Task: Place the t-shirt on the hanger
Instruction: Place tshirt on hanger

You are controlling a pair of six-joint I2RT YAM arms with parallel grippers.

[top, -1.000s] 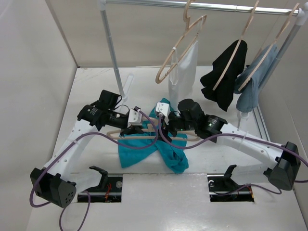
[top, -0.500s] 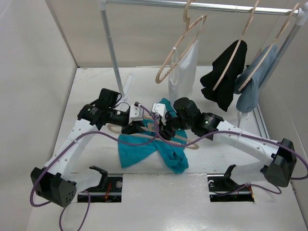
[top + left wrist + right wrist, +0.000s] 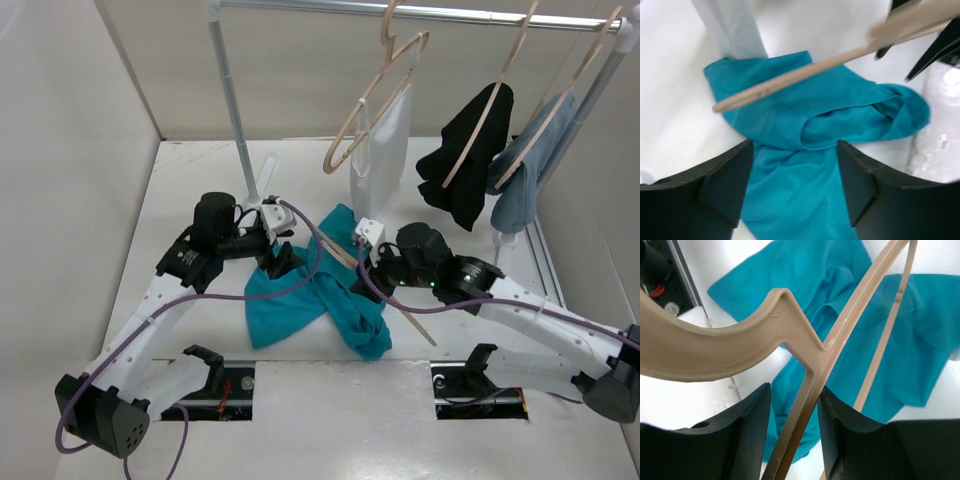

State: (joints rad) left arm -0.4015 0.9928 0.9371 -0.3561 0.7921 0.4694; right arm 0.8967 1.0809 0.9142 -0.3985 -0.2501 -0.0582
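Moved: my left claw (image 3: 794, 150) let go, wide, empty.
Hold: right claw (image 3: 792, 410) pinches the hanger (image 3: 700, 355).
Undone: t-shirt (image 3: 790, 200) lies unhung.

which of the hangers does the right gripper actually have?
The hanger held low over the teal t-shirt, its neck pinched in the right gripper. The other three hangers hang on the rail at the back.

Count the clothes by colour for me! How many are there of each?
Teal t-shirt: 1
Black garment: 1
Grey-blue cloth: 1
White cloth: 1
Total: 4
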